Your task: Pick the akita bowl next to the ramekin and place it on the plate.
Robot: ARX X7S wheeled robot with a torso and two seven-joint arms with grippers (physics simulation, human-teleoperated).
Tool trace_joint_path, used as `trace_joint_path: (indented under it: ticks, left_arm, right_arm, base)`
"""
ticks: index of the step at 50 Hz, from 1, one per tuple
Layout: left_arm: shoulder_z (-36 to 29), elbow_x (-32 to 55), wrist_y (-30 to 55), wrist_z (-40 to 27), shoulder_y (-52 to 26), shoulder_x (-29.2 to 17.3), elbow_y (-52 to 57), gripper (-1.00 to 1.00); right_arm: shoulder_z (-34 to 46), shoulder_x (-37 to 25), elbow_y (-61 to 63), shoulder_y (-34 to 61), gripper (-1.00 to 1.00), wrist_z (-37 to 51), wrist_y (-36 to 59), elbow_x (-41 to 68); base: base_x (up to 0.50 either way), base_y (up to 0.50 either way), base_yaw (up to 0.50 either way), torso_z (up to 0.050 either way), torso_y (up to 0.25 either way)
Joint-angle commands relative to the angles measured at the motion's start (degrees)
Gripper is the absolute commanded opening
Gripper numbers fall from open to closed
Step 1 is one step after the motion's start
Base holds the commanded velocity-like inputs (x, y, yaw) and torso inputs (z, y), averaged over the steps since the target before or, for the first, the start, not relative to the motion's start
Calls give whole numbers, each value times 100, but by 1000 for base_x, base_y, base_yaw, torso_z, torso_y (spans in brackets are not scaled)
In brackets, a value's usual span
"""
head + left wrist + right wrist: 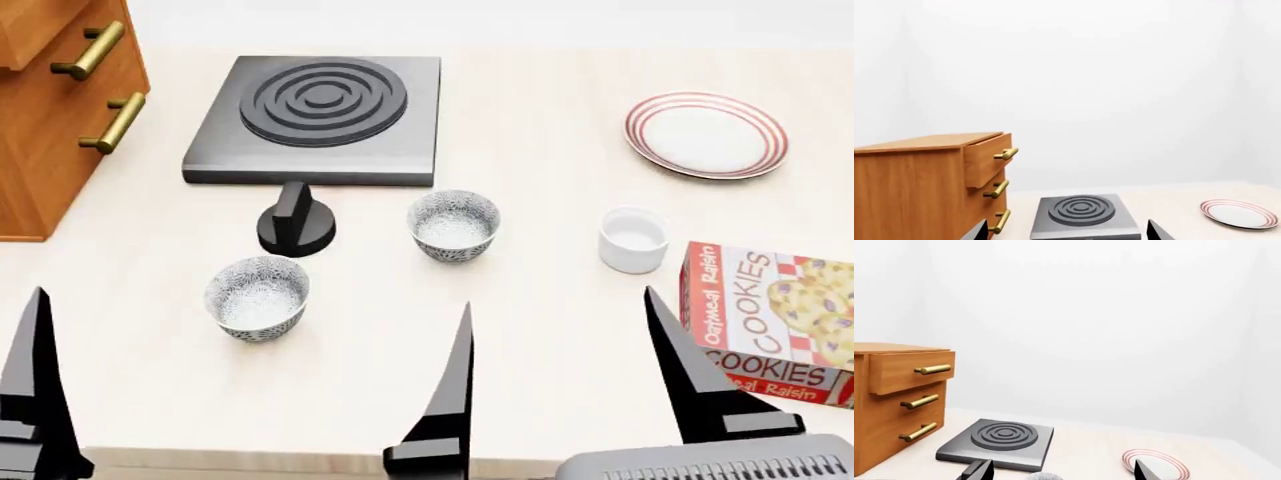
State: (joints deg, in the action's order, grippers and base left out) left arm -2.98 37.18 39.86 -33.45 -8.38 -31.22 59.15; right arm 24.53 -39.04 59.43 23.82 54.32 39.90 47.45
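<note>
The akita bowl (pixel 454 225), grey-speckled, stands mid-table left of the plain white ramekin (pixel 633 239); its rim (pixel 1044 476) just shows in the right wrist view. The red-ringed plate (pixel 706 134) lies empty at the far right, and the wrist views show the plate (pixel 1157 462) (pixel 1239 214) too. My right gripper (pixel 558 298) (pixel 1061 469) is open and empty, on the near side of the bowl and ramekin and clear of both. My left gripper (pixel 1066 234) is open and empty, with one of its fingers (pixel 34 380) at the near left.
A second, identical speckled bowl (pixel 256 296) sits nearer and to the left. A black knob-like object (pixel 296 222) stands before the grey hotplate (pixel 320 110). A wooden drawer cabinet (pixel 60 90) fills the far left. A cookie box (pixel 774 320) lies at the right.
</note>
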Motion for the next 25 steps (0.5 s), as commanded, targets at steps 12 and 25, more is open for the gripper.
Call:
trace_joint_path:
  ticks: [12, 25]
  left_arm:
    - [-746, 1044, -865, -1340, -250, -1267, 20, 100]
    - [-922, 1082, -1007, -1481, -333, -1412, -11, 100]
  right_arm:
    - [1272, -1022, 4, 682, 100, 1257, -1118, 643]
    - [1388, -1135, -16, 736, 100, 1293, -1359, 659]
  base:
    - [0, 0, 0, 0, 0]
    - [0, 0, 0, 0, 0]
